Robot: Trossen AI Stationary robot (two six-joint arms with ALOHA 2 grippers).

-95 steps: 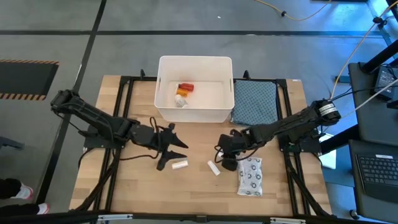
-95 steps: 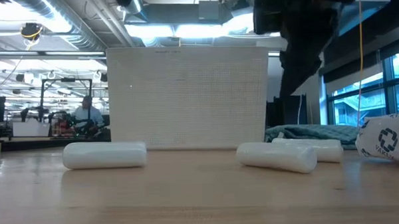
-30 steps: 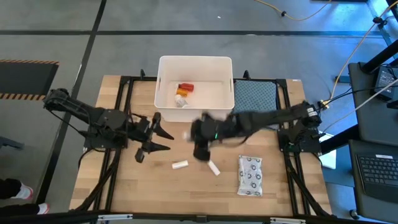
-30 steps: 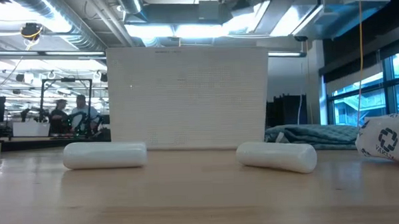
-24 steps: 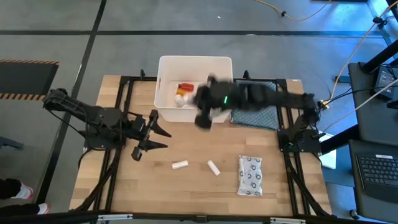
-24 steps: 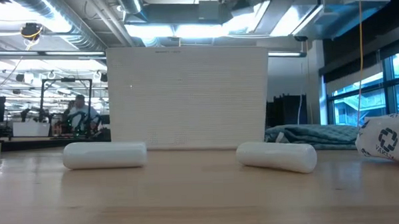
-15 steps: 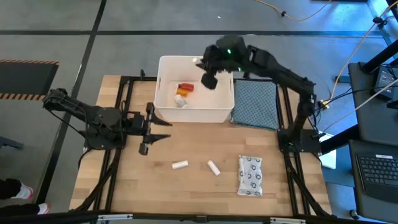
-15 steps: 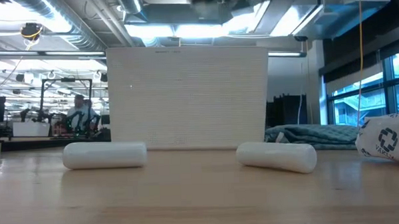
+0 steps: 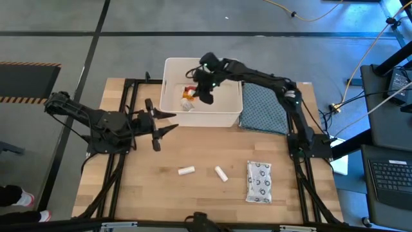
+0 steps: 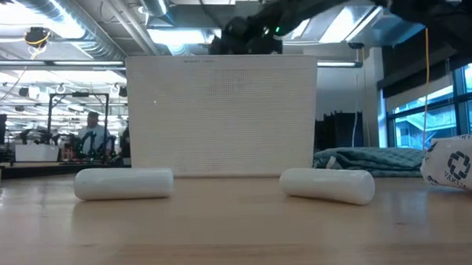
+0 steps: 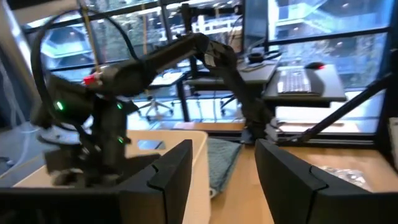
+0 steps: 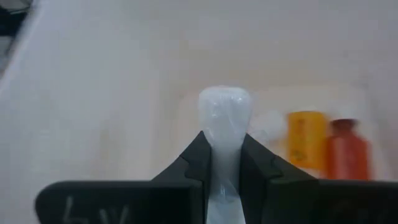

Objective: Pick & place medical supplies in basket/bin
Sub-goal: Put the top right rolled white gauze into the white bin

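My right gripper (image 9: 205, 89) hangs over the white bin (image 9: 168, 71), shut on a short white cylinder (image 12: 224, 115). Below it, inside the bin, lie an amber vial (image 12: 305, 140) and a red bottle (image 12: 348, 152). Two more white cylinders (image 9: 186, 171) (image 9: 221, 173) lie on their sides on the table near the front, with the dotted blister pack (image 9: 259, 182) flat to their right. My left gripper (image 9: 161, 126) is open, off the bin's near left corner, touching nothing. My right gripper pinches the white cylinder between its two fingers (image 12: 193, 158), at the cylinder's middle (image 12: 224, 149). The cylinder lies along the fingers and its rounded end (image 12: 224, 102) sticks out past the fingertips. It comes from above, pointing down, with the cylinder lifted clear over the bin's floor.
A blue-grey patterned cloth (image 9: 264, 107) lies right of the bin. In the low view the bin's near wall (image 10: 224, 117) stands behind the two cylinders (image 10: 124, 184) (image 10: 327, 184). Bare wood spreads around the near-left part of the table (image 9: 148, 193).
My right gripper has carried a white cylinder up from the table's middle, toward the far edge, and now holds it over the bin. My left gripper has turned about and shifted slightly toward the bin. The two cylinders and the blister pack on the table have stayed put.
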